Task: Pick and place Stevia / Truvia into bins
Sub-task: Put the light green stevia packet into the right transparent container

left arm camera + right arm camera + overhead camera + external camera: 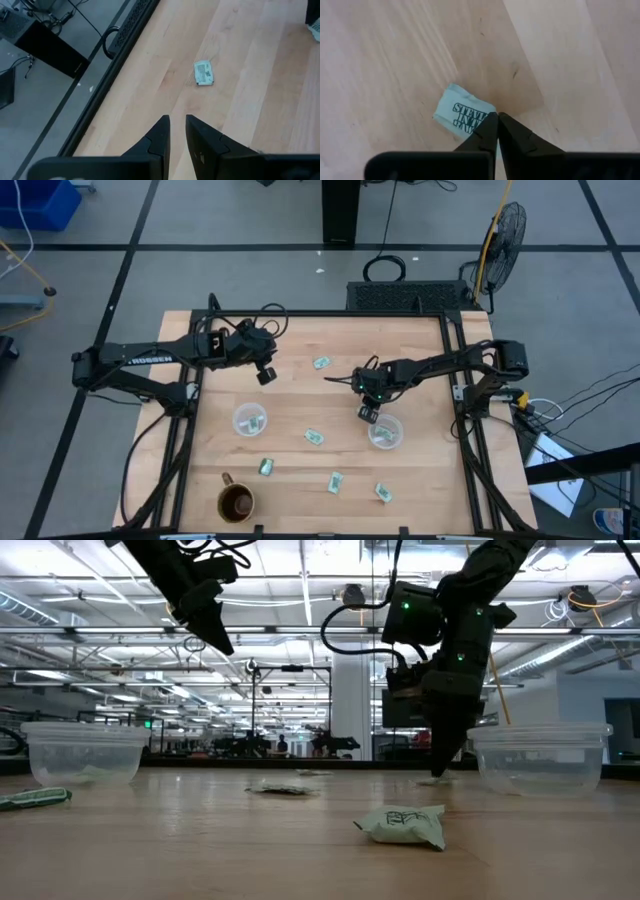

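Observation:
Several green-and-white Stevia packets lie flat on the wooden table (420,480): one at the far middle (322,363), others near the front (314,437) (266,467) (335,482) (383,493). Two clear cups stand left (249,420) and right (385,433); the left one has a packet in it. My right gripper (367,415) points down at the table just left of the right cup and is shut on a packet (462,114). My left gripper (265,375) hangs high above the table's far left part, narrowly open and empty, with the far packet (203,73) ahead of it. My right gripper pinches the Stevia packet by one end (481,120) between its two fingertips (490,131), coming from above and pointing down. The rest of the packet sticks out sideways from the tips. In the low view the tips (437,772) reach table level; whether the packet is lifted, I cannot tell.
A brown mug with a handle (236,503) stands at the near left corner. A dark frame (452,370) borders the table. One packet (405,826) lies close in front of the low camera. A packet lies between the two cups.

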You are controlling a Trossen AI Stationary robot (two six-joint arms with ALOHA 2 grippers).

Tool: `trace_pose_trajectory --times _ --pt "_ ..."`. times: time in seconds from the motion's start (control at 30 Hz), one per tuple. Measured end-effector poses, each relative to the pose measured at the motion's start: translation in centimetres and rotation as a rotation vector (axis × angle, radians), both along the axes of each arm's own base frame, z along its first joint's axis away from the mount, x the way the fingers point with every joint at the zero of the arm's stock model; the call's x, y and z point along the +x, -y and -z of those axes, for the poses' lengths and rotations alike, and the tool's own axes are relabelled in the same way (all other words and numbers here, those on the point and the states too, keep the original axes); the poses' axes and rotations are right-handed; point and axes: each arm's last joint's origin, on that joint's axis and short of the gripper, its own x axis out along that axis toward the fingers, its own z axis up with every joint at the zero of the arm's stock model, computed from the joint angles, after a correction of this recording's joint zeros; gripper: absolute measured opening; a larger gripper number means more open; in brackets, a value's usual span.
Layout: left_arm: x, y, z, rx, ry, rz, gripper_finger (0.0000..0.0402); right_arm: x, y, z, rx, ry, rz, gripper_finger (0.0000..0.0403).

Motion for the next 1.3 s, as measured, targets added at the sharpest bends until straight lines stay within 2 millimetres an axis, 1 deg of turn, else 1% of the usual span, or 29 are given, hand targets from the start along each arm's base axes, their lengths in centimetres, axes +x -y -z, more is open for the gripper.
trace_pose_trajectory --times 0.07,0.1,0.2,0.27,0.33,0.37,0.43,0.53,0.63,0.73,0.83,0.9,1.07,1.3 --pt "0.0 0.0 0.0 0.0 0.0 0.0 0.0065 -0.3 0.0 -0.9 0.0 0.007 0.002 0.0005" --pt "0.0 0.0 0.0 0.0 0.0 0.0 0.0065 -0.4 -0.2 -1.6 0.002 0.012 0.005 0.0003" --pt "0.0 0.0 0.0 0.0 0.0 0.0 0.0065 -1.1 -0.9 -4.9 0.014 0.04 0.027 0.0002" --pt "0.0 0.0 0.0 -0.003 0.002 -0.003 0.0065 -2.0 -1.8 -7.0 0.032 0.067 0.038 0.0001" --pt "0.0 0.0 0.0 -0.005 0.004 -0.005 0.0065 -3.2 -2.9 -8.5 0.057 0.084 0.056 0.0001" --pt "0.0 0.0 0.0 -0.005 0.003 -0.005 0.0065 -3.8 -3.5 -9.2 0.081 0.089 0.064 0.0001" --pt "0.0 0.0 0.0 -0.005 0.003 -0.005 0.0065 -4.9 -4.8 -9.8 0.126 0.094 0.058 0.0001" --pt "0.0 0.0 0.0 -0.004 0.003 -0.005 0.0065 -6.1 -6.6 -9.5 0.164 0.095 0.032 0.0001" --pt "0.0 0.0 0.0 -0.005 0.004 -0.004 0.0065 -6.7 -7.8 -7.7 0.182 0.083 0.025 0.0001" --pt "0.0 0.0 0.0 -0.003 0.01 -0.005 0.0065 -6.8 -8.4 -5.2 0.175 0.083 0.046 0.0001" --pt "0.1 0.0 -0.1 -0.001 0.014 -0.003 0.0065 -6.7 -8.4 -3.9 0.179 0.125 0.053 0.0" --pt "0.1 0.0 -0.1 0.001 0.015 -0.001 0.0065 -6.6 -8.2 -3.5 0.164 0.131 0.067 0.0" --pt "0.2 0.0 -0.2 -0.013 0.032 0.014 0.0065 -7.2 -7.7 -2.6 0.141 0.084 0.071 0.0" --pt "0.3 0.0 -0.2 -0.011 0.039 0.015 0.0065 -6.8 -7.8 -2.8 0.118 0.14 -0.033 0.0"
